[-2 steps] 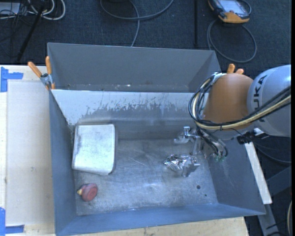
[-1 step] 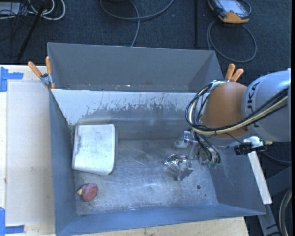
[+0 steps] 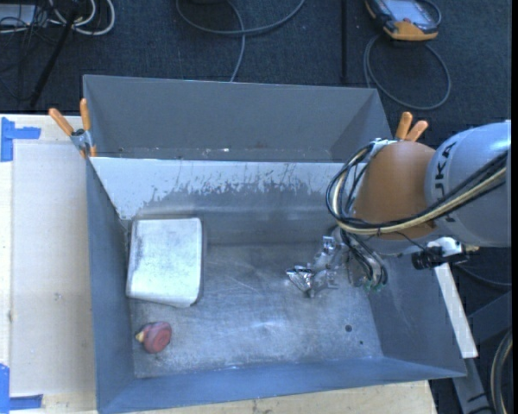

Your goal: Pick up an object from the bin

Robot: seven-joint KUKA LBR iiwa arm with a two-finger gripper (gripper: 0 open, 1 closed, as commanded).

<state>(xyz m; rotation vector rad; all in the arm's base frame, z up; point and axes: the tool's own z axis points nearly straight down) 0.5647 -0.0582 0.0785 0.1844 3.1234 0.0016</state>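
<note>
The metal claw (image 3: 312, 278) hangs low over bare floor of the grey metal bin (image 3: 242, 128); I cannot tell whether it is wide or narrow. Closing here would likely catch nothing, since the white rectangular block (image 3: 165, 260) and the small reddish rounded lump (image 3: 157, 337) lie well apart from it, on the side away from the arm.

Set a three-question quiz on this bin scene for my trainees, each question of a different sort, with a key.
1. True or false: the white block lies in the left part of the bin, as the camera sees it.
2. Which lies nearest the bin's lower-left corner in the view? A) the white block B) the small red object C) the end effector
3. Fill in: in the view, the end effector is to the ___ of the white block.
Key: 1 true; 2 B; 3 right.
</note>
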